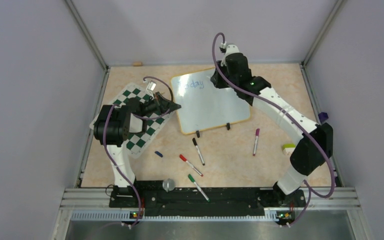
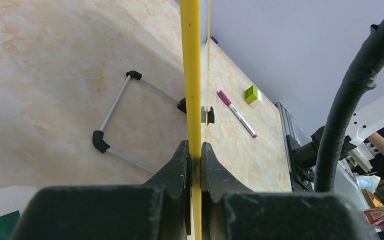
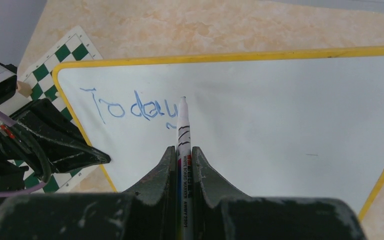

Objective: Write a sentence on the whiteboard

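Clamped in the right gripper, the marker is held with its tip just beyond "Today", the only word of the sentence written on the whiteboard, whose rim is pinched by the left gripper; the rest is judged undone.

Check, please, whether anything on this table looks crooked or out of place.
The whiteboard sits skewed to the table edges, its left rim clamped by the left pincer. Loose markers lie scattered near the front, and a small blue cap-like piece lies alone.
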